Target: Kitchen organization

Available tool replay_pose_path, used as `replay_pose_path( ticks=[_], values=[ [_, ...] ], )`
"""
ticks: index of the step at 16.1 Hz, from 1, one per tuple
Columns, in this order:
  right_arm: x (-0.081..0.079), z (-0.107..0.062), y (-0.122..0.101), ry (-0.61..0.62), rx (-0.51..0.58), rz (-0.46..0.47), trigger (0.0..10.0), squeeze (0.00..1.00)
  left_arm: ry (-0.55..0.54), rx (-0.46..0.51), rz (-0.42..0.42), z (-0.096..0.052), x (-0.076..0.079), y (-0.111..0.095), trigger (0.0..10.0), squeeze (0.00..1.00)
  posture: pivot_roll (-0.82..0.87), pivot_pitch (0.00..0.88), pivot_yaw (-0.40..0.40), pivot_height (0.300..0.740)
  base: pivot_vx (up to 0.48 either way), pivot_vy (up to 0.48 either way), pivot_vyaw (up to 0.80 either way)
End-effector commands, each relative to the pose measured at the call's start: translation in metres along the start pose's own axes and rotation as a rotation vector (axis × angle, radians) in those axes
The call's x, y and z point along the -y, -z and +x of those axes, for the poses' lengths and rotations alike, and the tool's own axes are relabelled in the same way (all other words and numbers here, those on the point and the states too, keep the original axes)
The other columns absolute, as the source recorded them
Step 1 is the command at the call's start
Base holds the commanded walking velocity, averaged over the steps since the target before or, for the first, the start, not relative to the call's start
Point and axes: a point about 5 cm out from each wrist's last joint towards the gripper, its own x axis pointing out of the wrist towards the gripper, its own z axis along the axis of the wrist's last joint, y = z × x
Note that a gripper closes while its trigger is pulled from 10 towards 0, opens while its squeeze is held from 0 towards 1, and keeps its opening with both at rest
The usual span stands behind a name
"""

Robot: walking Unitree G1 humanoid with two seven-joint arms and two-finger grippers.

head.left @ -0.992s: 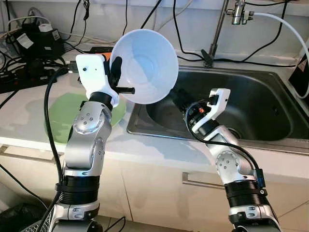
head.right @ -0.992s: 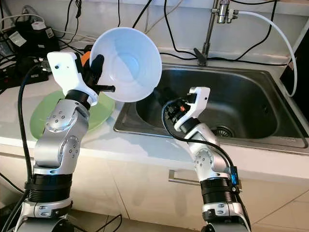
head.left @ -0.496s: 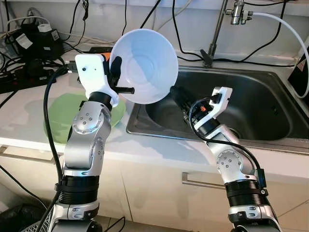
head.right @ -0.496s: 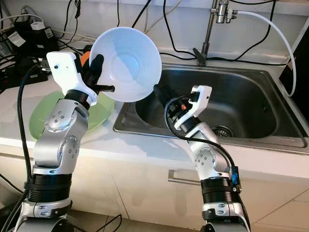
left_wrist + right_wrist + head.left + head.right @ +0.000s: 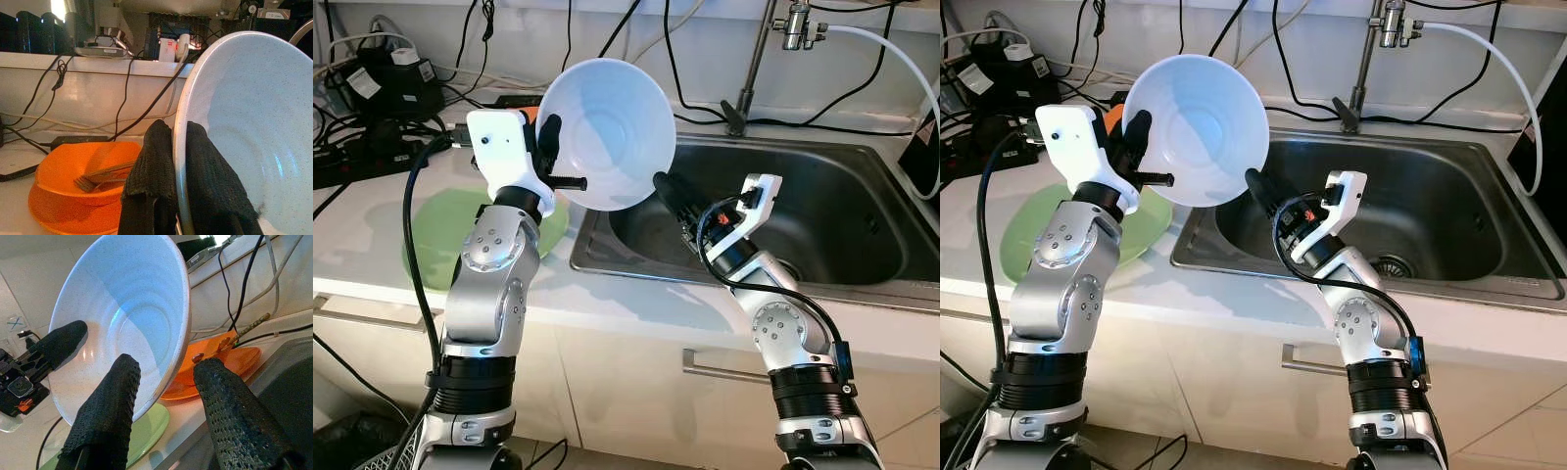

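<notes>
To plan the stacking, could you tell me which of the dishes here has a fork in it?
The orange bowl on the counter behind the held white bowl; the green plate carries none.

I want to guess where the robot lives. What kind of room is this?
Most likely a kitchen. There is a stainless steel sink with a metal tap set in a white countertop, and dishes about: a round green plate and a white bowl pinched in the left gripper.
</notes>
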Motion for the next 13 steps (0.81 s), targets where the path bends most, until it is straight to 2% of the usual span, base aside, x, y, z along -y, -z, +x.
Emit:
replay_pose_path(
  ticks=[1, 5, 10, 13],
  values=[
    [-0.001, 0.002, -0.002, -0.001, 0.011, -0.004, 10.0, 0.0, 0.013, 0.029, -0.004, -0.001, 0.003, -0.006, 10.0, 0.0, 0.1, 0.011, 0.024, 0.74, 0.0, 0.0, 0.0],
    [0.005, 0.005, -0.002, 0.066, 0.018, -0.008, 10.0, 0.0, 0.055, 0.026, -0.015, -0.001, 0.008, -0.005, 10.0, 0.0, 0.1, 0.006, 0.025, 0.74, 0.0, 0.0, 0.0],
    [0.009, 0.009, -0.002, 0.119, 0.032, -0.011, 10.0, 0.0, 0.165, 0.023, -0.038, -0.003, 0.022, -0.004, 10.0, 0.0, 0.1, 0.0, 0.029, 0.74, 0.0, 0.0, 0.0],
    [0.011, 0.009, -0.003, 0.134, 0.041, -0.011, 10.0, 0.0, 0.171, 0.019, -0.04, -0.003, 0.022, -0.003, 10.0, 0.0, 0.09, 0.0, 0.031, 0.74, 0.0, 0.0, 0.0]
  ],
)
